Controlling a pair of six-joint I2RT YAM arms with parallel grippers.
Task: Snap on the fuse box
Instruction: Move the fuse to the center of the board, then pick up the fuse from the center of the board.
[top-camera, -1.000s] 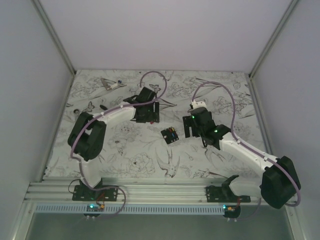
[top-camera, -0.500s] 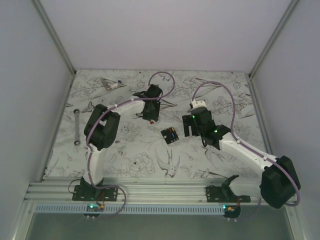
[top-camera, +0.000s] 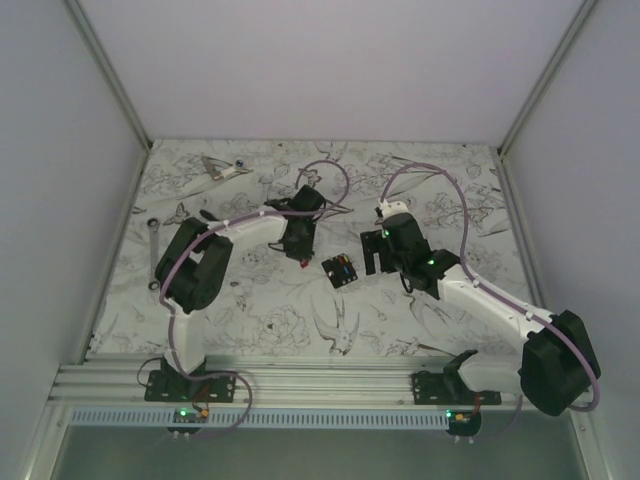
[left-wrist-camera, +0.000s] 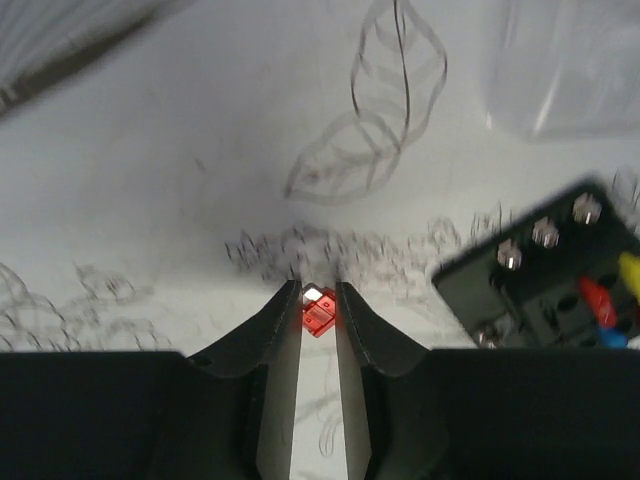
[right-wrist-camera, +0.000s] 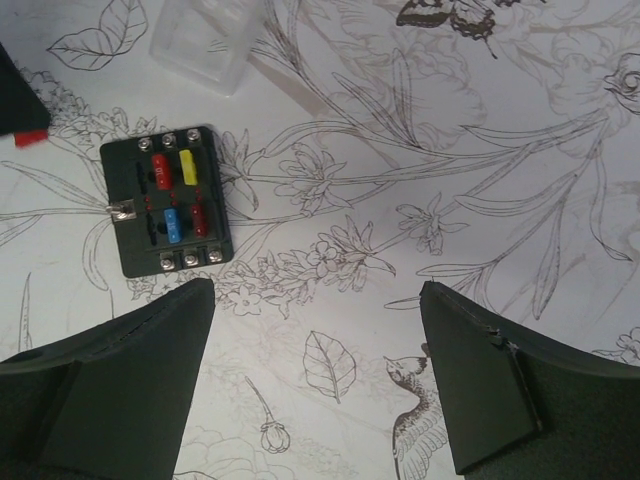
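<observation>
Your left tool (left-wrist-camera: 318, 294) sits left of centre in the overhead view. Its jaws are drawn in narrow and appear to pinch a small red fuse (left-wrist-camera: 318, 312) at the very tips. That hold is thin. If you tilt or push off-axis, the fuse may twist or pop free.

The fuse box (top-camera: 340, 270) lies flat on the bench (top-camera: 250, 310) at mid-frame, just right of that tool and apart from it. Nothing pins it down, so pressing a fuse in could slide or tip it, and a misaligned blade may jam rather than snap.

In the right wrist view its slots carry a red and a yellow fuse in the upper row and a blue and a red one below, with other slots bare. A clear plastic cover (right-wrist-camera: 200, 45) lies beyond it at upper left, seemingly with nothing inside.

Your right tool (right-wrist-camera: 315, 295) hangs just right of the box, jaws spread wide and holding nothing.
</observation>
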